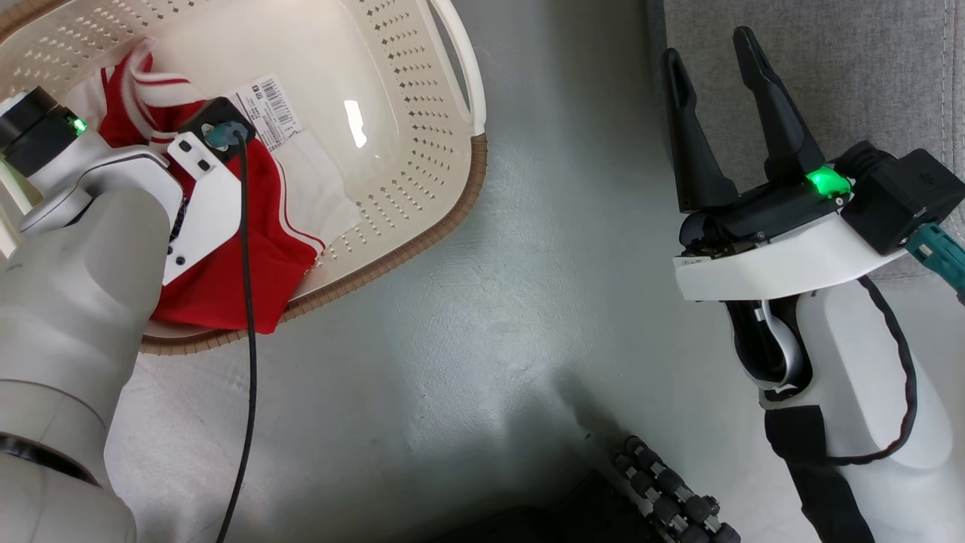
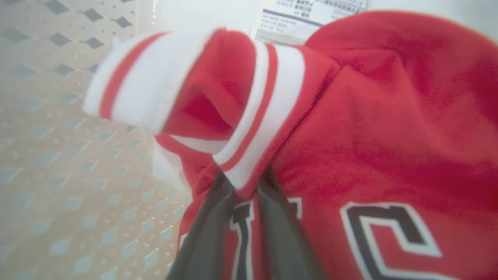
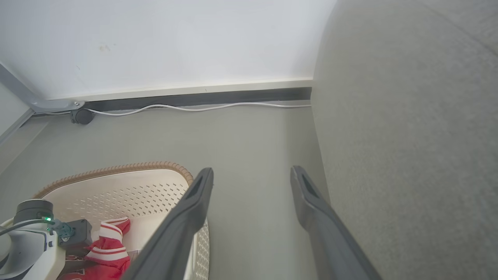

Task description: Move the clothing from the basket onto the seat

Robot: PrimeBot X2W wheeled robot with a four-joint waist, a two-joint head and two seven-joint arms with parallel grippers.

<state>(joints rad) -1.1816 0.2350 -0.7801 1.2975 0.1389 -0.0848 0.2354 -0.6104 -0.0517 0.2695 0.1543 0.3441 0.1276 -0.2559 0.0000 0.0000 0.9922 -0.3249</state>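
The cream perforated basket stands on the floor at the upper left, and its rim also shows in the right wrist view. Red clothing lies bunched at its near left end, under my left wrist. In the left wrist view my left gripper pinches a fold of the red-and-white striped trim of the jersey, above its black-and-white lettering. My right gripper hangs open and empty over the floor at the edge of the grey seat. In its own view the right gripper has the seat on its right.
A paper label lies on the basket floor and a white handle arches over its right side. Grey floor runs between basket and seat. My base's black roller wheel sits at the bottom. A white cable runs along the wall skirting.
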